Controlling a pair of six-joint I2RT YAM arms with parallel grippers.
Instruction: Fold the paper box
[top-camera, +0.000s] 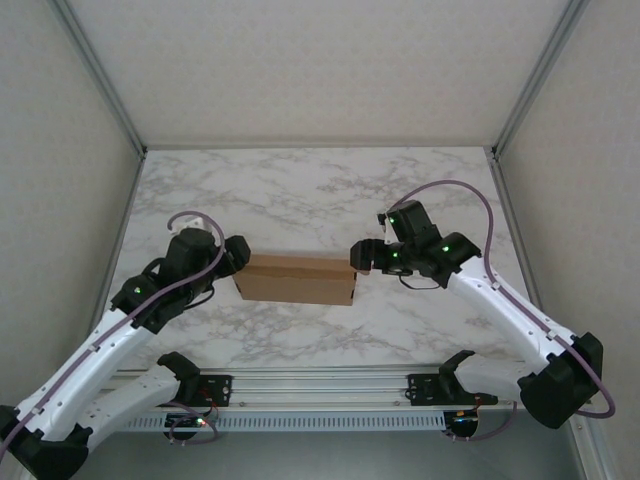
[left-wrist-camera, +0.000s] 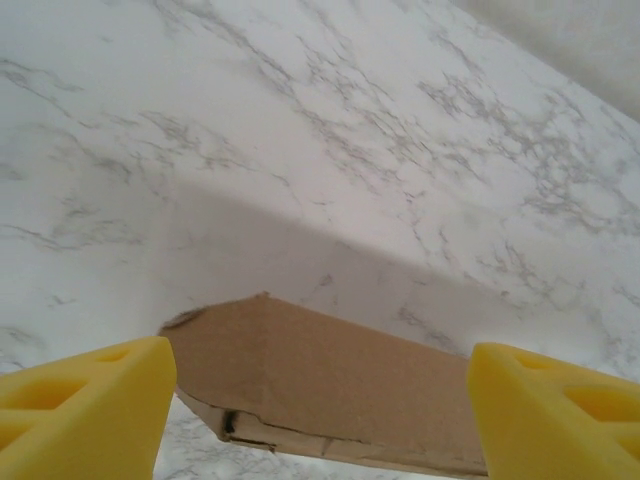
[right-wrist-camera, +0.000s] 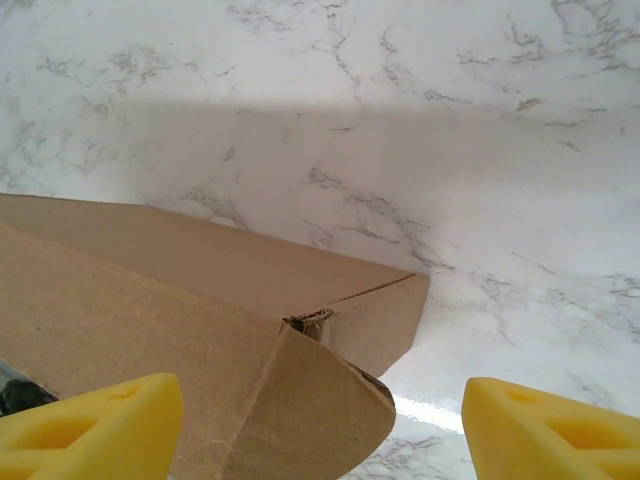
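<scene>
The paper box lies not fully closed on the marble table, a shallow brown cardboard carton. My left gripper is at its left end and my right gripper at its right end. In the left wrist view the box's end lies between the wide-spread yellow fingers of the open left gripper. In the right wrist view a rounded flap corner of the box sits between the fingers of the open right gripper. The right-hand finger stands well off the cardboard.
Grey panel walls close in the table on the left, back and right. A metal rail with the arm bases runs along the near edge. Bare marble lies behind and in front of the box.
</scene>
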